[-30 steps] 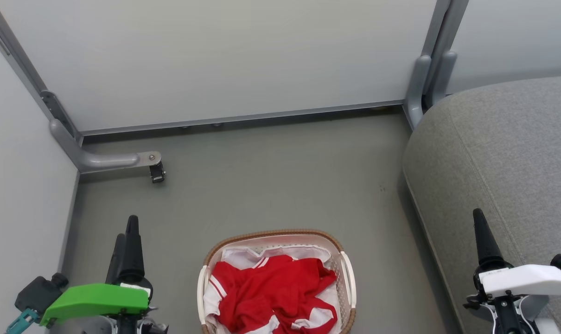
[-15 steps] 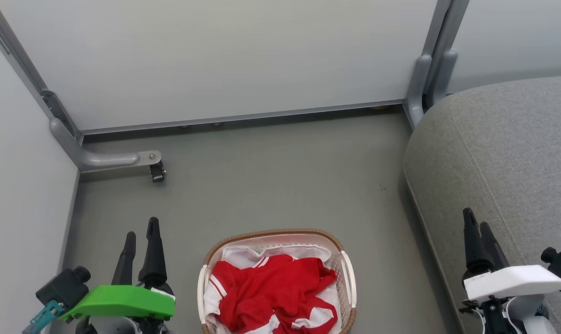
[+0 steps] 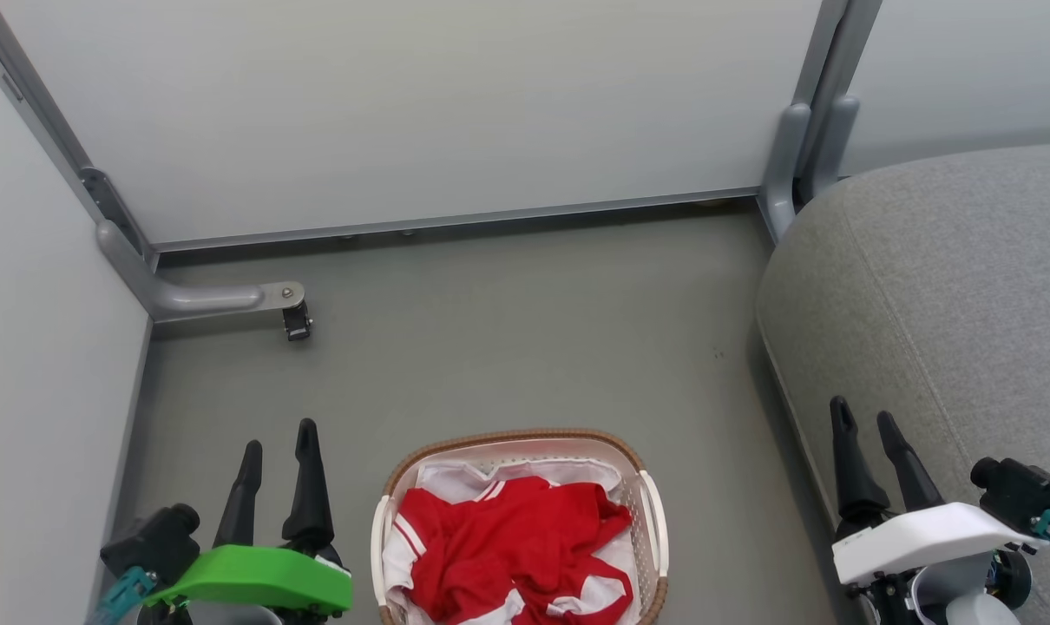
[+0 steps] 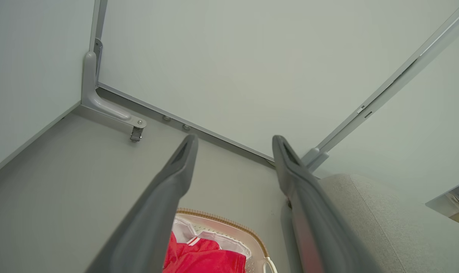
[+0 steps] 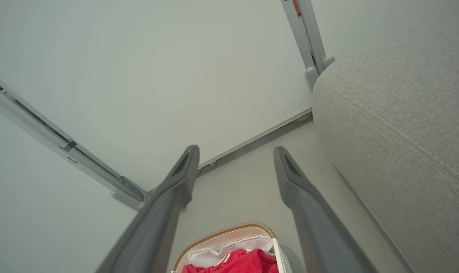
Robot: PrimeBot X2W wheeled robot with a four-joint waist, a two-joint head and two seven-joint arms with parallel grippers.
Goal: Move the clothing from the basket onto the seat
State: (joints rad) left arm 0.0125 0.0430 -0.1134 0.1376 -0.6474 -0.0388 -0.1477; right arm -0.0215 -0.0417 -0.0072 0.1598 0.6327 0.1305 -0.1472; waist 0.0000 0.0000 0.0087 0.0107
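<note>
Red clothing (image 3: 516, 547) in basket (image 3: 508, 437) — near seat (image 3: 941, 286)

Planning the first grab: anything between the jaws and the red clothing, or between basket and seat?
Nothing visible does. The bright red jersey clothing lies uncovered in the oval white perforated basket, open left jaws and right jaws flanking it. Only grey floor separates it from the large grey fabric seat.

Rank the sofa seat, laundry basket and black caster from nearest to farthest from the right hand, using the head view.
1. Sofa seat: right beside the right hand, on the right side.
2. Laundry basket: lower centre, to the hand's left.
3. Black caster: far left, farther back.
</note>
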